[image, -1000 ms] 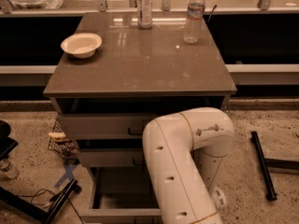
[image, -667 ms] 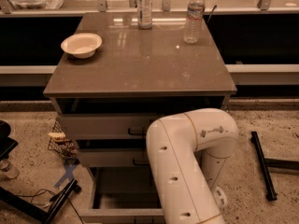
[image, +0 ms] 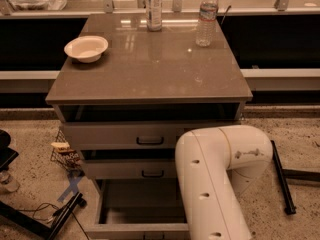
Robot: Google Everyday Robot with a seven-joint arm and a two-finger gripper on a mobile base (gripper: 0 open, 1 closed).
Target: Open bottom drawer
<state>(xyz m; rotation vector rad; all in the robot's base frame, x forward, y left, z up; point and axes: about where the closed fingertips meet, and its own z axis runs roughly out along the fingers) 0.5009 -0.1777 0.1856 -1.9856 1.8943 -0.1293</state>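
Leaving the pincer out of view, arm [image: 212, 184] overlaps open bottom drawer [image: 134, 229].

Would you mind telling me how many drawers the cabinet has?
3: top drawer under the countertop, middle drawer below it, bottom drawer lowest, pulled open. The gripper is out of view, beyond the arm.
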